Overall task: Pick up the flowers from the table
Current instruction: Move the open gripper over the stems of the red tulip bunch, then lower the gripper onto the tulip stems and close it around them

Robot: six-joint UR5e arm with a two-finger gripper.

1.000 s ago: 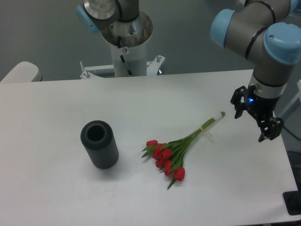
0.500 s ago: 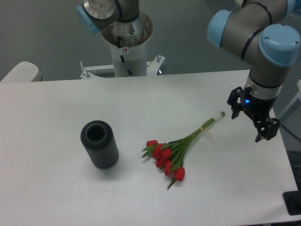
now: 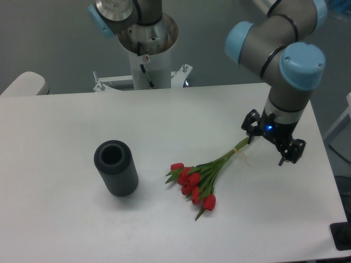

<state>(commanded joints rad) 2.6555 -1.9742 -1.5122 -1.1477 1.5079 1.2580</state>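
Note:
The flowers (image 3: 200, 178) lie flat on the white table (image 3: 66, 219). They are a bunch of red tulips with green stems tied by a pale band. The blooms point to the lower left and the stem ends to the upper right. My gripper (image 3: 269, 147) hangs open and empty over the stem ends, just to their right. One finger is at the stem tips and partly hides them, the other is farther right. I cannot tell how high it is above the table.
A dark grey ribbed cylinder vase (image 3: 115, 167) stands upright on the left of the flowers. The robot's base column (image 3: 148, 52) rises behind the far table edge. The table's right edge runs close by the gripper.
The gripper has moved left and a little lower, from beside the table's right edge to over the stem ends. The flowers and the vase have not moved.

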